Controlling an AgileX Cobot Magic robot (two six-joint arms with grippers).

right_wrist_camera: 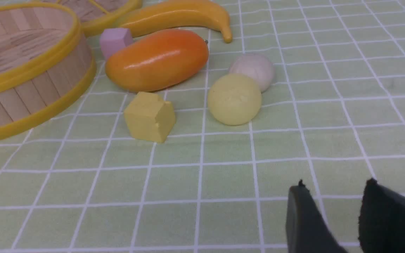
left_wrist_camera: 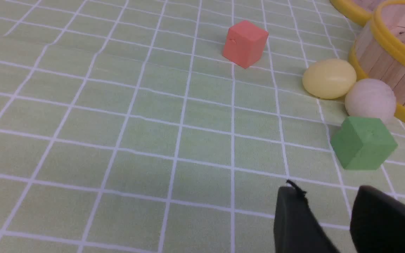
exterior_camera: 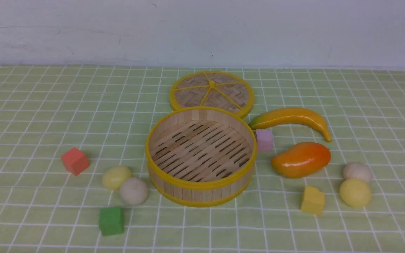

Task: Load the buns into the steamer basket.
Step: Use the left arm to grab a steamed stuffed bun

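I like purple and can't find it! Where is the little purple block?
In the front view, the purple block sits on the robot's right, tucked beside the steamer basket, between the banana and the mango.

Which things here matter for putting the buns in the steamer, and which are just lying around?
Job: steamer basket, left yellow bun, left white bun, right white bun, right yellow bun.
Clutter: woven lid, banana, mango, red cube, green cube, yellow cube, pink cube.

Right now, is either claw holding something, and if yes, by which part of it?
Nothing is held. The left claw and the right claw both stand open, with only the cloth showing between them.
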